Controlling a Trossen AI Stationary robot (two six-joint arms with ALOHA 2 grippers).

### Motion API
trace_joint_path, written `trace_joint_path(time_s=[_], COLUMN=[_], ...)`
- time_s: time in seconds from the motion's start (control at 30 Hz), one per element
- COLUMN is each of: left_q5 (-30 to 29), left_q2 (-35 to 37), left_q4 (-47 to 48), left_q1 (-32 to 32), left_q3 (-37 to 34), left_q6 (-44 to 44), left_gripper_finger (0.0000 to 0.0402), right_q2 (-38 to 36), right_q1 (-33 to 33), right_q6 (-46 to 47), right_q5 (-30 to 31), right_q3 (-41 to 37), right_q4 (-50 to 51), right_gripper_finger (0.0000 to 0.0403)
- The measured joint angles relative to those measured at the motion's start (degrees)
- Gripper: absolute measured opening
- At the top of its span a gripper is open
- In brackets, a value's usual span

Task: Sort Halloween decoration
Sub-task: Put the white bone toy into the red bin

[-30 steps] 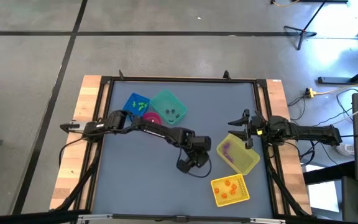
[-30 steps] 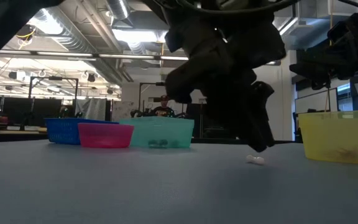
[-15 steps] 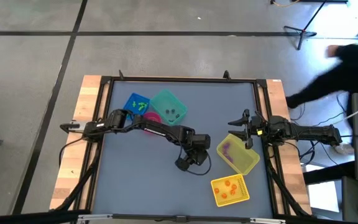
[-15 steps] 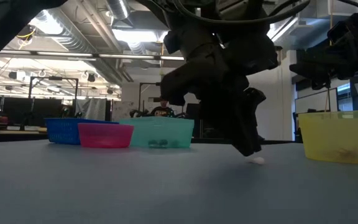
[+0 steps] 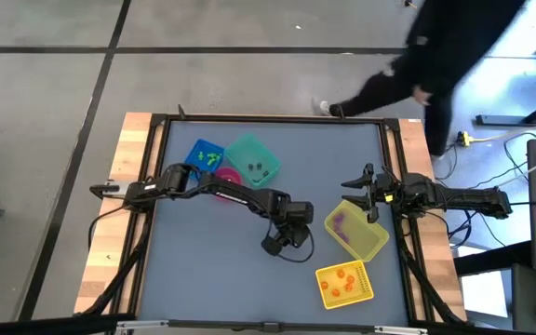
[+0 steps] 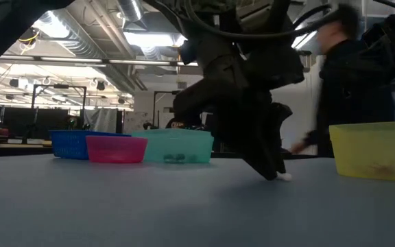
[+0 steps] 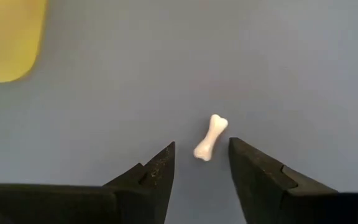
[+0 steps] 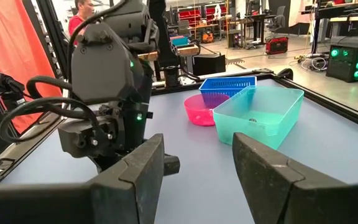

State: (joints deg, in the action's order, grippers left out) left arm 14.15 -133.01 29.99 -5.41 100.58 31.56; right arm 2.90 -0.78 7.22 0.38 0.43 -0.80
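Observation:
One piece of Halloween decoration, a small white bone [image 7: 211, 137], lies flat on the grey table mat, seen as a white speck [image 6: 283, 176] in the low view. My left gripper [image 7: 201, 148] slants down over it near the table's middle [image 5: 277, 244]. It is open, one fingertip on each side of the bone's near end, with a gap to both. My right gripper [image 8: 197, 168] waits open and level at the table's right edge [image 5: 368, 197].
Blue [image 5: 205, 155], pink [image 5: 229, 176] and teal [image 5: 252, 160] bins stand at the far left, holding small trinkets. A yellow bin [image 5: 356, 229] with purple pieces and another [image 5: 344, 284] with orange pieces sit to the right. A person [image 5: 435, 56] walks past the far right corner.
My left gripper has sunk a little, and its fingertips now stand at table level around the white bone, which has not moved. A person has walked in along the table's far right side.

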Motion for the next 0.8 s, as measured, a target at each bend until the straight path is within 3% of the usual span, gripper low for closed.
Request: trace_joint_path(time_s=[0.6,0.8], left_q5=[-0.1,0.5], left_q2=[0.2,0.2], left_q4=[-1.9,-2.0], left_q1=[0.0,0.0], left_q3=[-1.8,-1.8], left_q6=[-1.9,-2.8], left_gripper_finger=[0.0140,0.0121], right_q2=[0.0,0.0], right_q1=[0.0,0.0], right_q6=[0.0,0.0], right_q5=[0.0,0.0], right_q3=[0.0,0.0], right_q4=[0.0,0.0], right_gripper_finger=[0.0189,0.0189])
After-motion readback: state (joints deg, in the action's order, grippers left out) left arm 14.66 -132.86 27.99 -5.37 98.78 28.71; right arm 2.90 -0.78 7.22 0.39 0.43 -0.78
